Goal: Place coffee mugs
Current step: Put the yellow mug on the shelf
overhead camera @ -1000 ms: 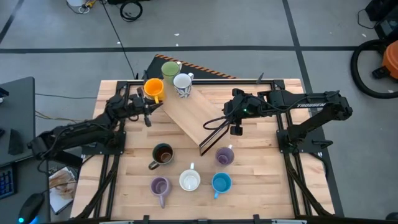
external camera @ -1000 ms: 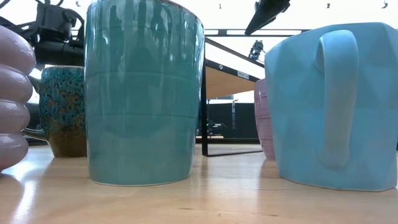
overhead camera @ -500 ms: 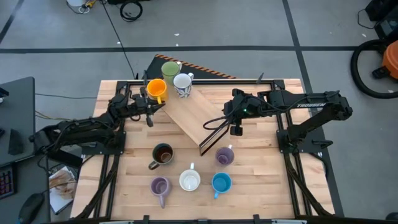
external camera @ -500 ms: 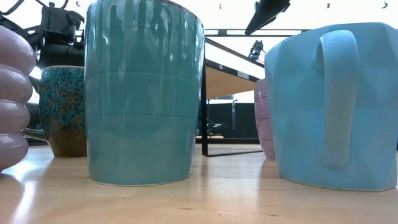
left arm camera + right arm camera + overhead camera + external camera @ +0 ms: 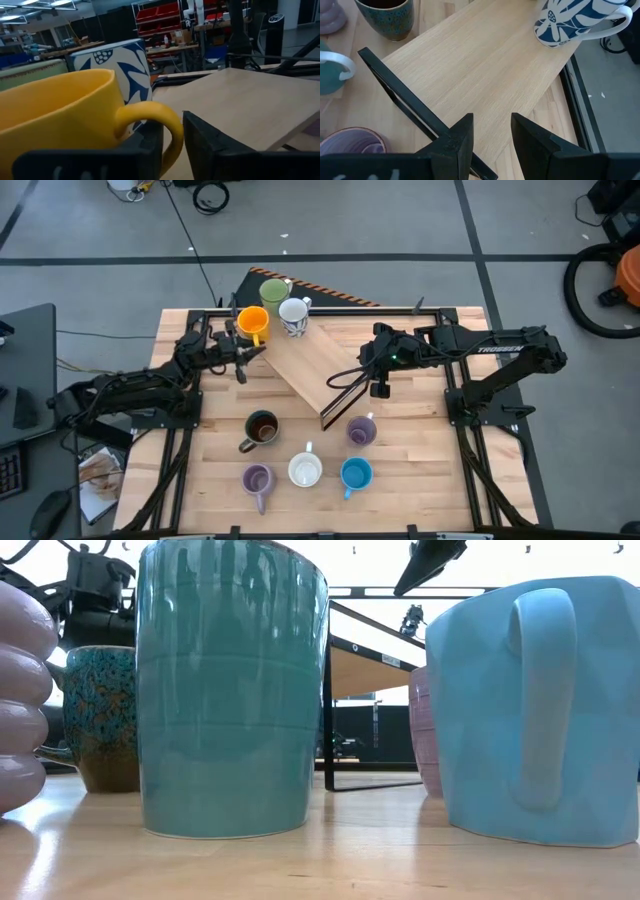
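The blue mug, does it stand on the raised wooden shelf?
No, the blue mug stands on the table, in front of the shelf.

Overhead straight down, low close in front of mugs, both wrists near the raised shelf (image 5: 318, 365), shared throughout.

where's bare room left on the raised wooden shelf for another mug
The shelf is crowded only at its far end, where the orange mug, green mug and patterned white mug cluster. The rest of the board, down to its black-framed edge near the right gripper, is bare.
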